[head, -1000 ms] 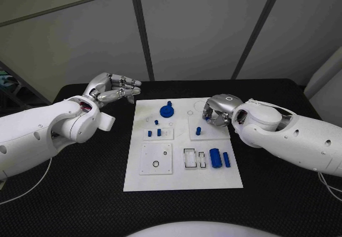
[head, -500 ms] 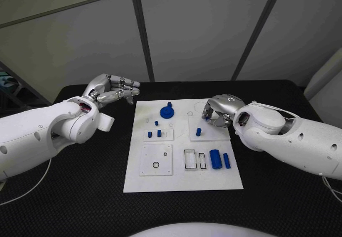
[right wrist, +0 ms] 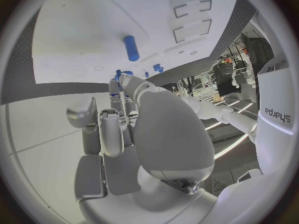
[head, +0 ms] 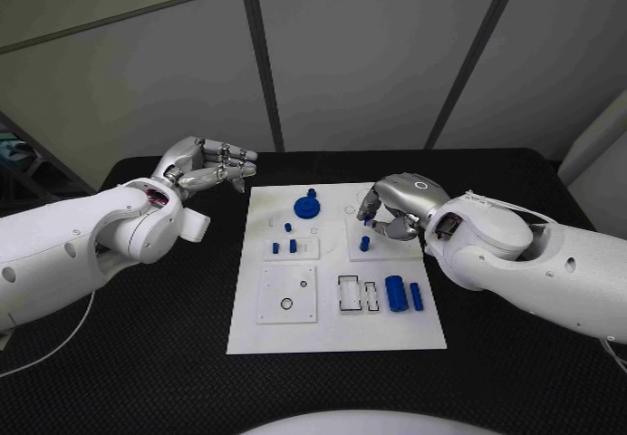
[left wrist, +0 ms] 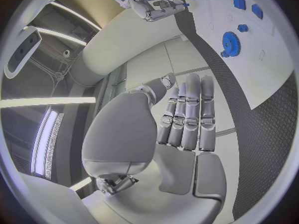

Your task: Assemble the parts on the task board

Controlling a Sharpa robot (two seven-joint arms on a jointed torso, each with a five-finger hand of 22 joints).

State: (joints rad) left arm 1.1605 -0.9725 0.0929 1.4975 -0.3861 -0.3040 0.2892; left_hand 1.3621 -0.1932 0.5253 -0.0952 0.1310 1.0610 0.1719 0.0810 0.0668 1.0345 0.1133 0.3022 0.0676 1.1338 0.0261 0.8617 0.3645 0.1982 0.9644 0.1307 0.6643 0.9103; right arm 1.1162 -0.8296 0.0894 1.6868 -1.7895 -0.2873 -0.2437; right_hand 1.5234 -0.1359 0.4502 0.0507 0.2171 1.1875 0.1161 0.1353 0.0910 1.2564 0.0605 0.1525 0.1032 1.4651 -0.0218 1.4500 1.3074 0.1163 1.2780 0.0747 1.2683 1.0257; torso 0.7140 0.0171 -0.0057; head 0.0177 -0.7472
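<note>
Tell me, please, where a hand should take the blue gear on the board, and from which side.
Probably the raised hub on top of the gear, pinched from above. The gear seems to lie flat on the board, so its toothed rim sits low. The right hand is nearer than the left hand.

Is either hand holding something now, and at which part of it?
Left hand: fingers curled, nothing held. Right hand: over the task board; a small blue peg is held between the fingertips.
</note>
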